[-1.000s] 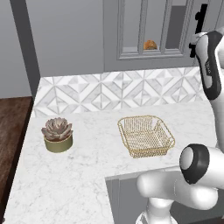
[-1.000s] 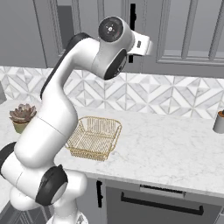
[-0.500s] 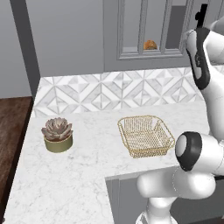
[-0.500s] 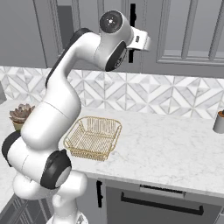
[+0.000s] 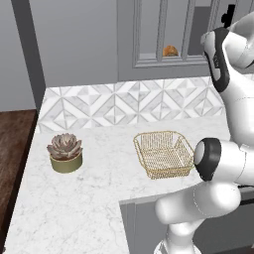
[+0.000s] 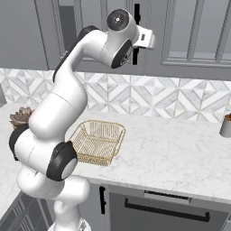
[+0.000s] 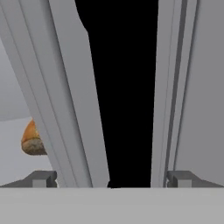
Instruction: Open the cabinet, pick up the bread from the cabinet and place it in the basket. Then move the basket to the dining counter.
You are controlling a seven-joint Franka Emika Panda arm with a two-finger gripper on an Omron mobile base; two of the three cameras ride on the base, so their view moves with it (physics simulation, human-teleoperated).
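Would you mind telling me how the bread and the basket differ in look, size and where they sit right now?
The bread is a small, solid, golden-brown round bun; the basket is a much wider, shallow, square gold wire-mesh container with nothing in it. The bread sits up inside the cabinet behind its glass-paned door, while the basket rests low on the marble worktop. Both share a warm golden tone, and the gripper touches neither.

Arm raised high — pincer (image 7: 112, 178) spread wide, holding nothing.

base views flank basket (image 5: 163, 154); hand view close
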